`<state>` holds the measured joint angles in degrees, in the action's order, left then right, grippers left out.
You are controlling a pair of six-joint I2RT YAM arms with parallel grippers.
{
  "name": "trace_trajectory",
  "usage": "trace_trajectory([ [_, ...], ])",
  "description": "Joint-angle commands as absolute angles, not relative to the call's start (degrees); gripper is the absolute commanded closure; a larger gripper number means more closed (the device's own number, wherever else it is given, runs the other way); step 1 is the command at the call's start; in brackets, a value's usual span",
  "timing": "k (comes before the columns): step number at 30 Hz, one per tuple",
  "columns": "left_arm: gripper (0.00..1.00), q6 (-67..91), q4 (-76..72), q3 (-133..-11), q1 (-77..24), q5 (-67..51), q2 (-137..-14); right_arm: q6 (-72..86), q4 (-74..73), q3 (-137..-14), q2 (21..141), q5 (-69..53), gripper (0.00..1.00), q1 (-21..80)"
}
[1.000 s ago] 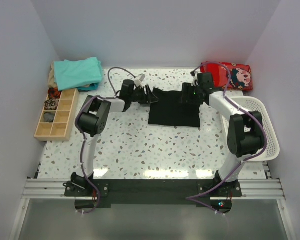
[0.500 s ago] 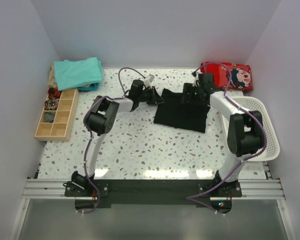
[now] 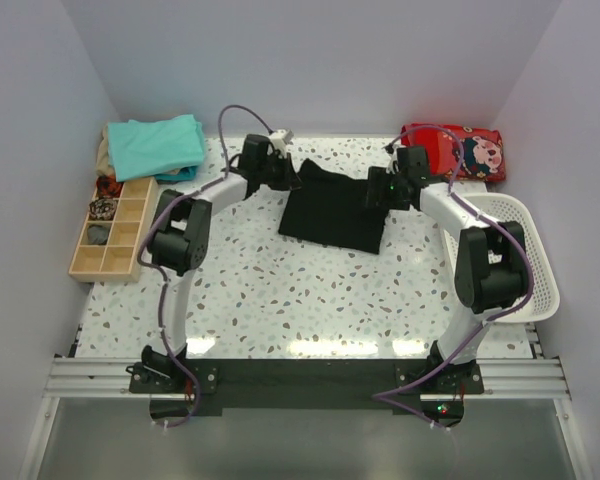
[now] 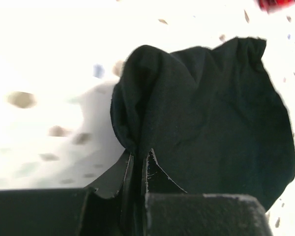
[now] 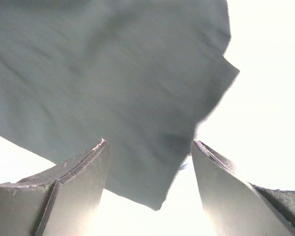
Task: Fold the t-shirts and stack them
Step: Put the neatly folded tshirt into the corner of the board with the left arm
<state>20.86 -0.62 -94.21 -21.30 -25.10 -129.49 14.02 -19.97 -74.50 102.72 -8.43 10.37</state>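
Black t-shirt (image 3: 330,212) folded on worktop (image 3: 280,290), between pincers | left pincer (image 3: 280,172) pinched its far-left corner | right pincer (image 3: 380,190) spread over right edge | teal t-shirts (image 3: 155,145) lay far left, nearer left pincer

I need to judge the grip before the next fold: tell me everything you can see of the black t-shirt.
The black t-shirt is plain, soft dark cloth, folded into a rough, skewed rectangle that lies on the speckled table toward its far middle. Its far left corner is bunched up and pinched by the left gripper, fingers shut on it. The right gripper hovers at its far right edge, fingers open and not clamping the cloth. No patch or print shows.
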Motion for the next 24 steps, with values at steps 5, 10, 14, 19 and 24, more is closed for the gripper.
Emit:
trace_trajectory([
  [5, 1.00, 7.6, 12.0, -107.6, -11.9, -19.8, -124.7, 13.7, -19.5, -74.0, 101.4, -7.9, 0.30, 9.9],
  [10, 1.00, 2.7, 22.0, -122.2, -6.1, -16.0, -129.2, 13.8, -19.2, -74.0, 102.0, -8.0, 0.29, 10.0],
  [14, 1.00, -2.0, 28.6, -140.3, -1.9, -13.5, -133.8, 14.0, -19.0, -74.5, 102.8, -8.6, 0.30, 10.0],
  [19, 1.00, -3.2, 25.4, -139.7, 4.7, -11.5, -130.1, 14.1, -19.1, -75.6, 104.6, -9.5, 0.29, 10.0],
  [24, 1.00, -3.2, 24.8, -134.8, 12.6, -9.2, -127.5, 14.4, -18.7, -76.0, 106.0, -10.8, 0.29, 10.0],
])
